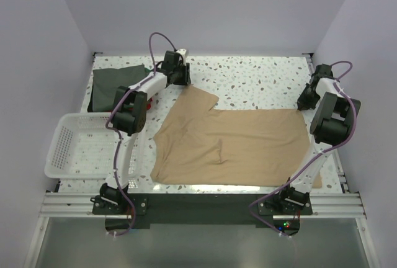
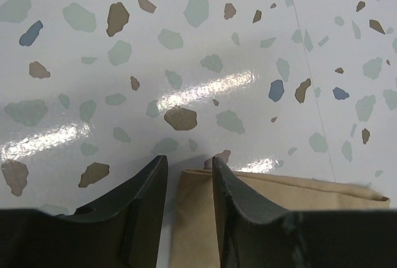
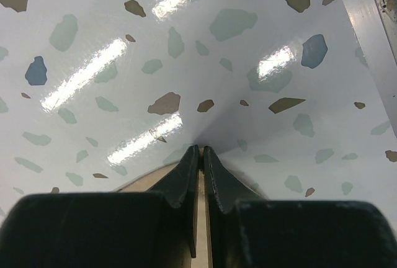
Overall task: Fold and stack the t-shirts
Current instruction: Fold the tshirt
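Matt black left fingers (image 2: 146,193). Ahead of them, tabletop (image 2: 198,44): glossy, smooth, speckled. Between them, tan t-shirt (image 2: 192,218): soft matt cloth.

Robot test cell, laboratory type.
Left arm (image 1: 127,116) and right arm (image 1: 327,122) bolted to an aluminium rail (image 1: 68,205) at the edge of a terrazzo-pattern table (image 1: 260,79). Plain pale walls (image 1: 205,7) close in three sides. Purple cables (image 1: 156,37) run exposed. Props laid out: tan t-shirt (image 1: 248,144), dark t-shirt (image 1: 111,82), white mesh basket (image 1: 56,150).
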`<state>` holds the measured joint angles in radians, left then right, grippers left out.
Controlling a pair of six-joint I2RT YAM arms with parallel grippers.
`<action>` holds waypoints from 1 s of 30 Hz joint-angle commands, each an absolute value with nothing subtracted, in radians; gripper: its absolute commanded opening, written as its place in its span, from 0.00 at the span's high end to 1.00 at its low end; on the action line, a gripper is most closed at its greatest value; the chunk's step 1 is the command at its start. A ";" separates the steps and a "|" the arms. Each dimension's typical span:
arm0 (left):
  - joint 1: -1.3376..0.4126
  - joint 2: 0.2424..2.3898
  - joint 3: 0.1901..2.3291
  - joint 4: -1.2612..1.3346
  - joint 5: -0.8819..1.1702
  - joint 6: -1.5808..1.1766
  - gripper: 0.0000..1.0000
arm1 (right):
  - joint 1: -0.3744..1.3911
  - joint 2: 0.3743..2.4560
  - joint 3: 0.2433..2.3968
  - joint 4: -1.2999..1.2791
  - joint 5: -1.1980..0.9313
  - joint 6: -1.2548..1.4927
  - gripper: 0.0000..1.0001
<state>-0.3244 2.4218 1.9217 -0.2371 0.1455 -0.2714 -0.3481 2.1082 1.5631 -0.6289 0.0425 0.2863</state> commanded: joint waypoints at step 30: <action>-0.362 2.399 1.897 -0.287 0.055 -0.252 1.00 | -0.353 2.094 1.557 -0.678 0.043 0.313 1.00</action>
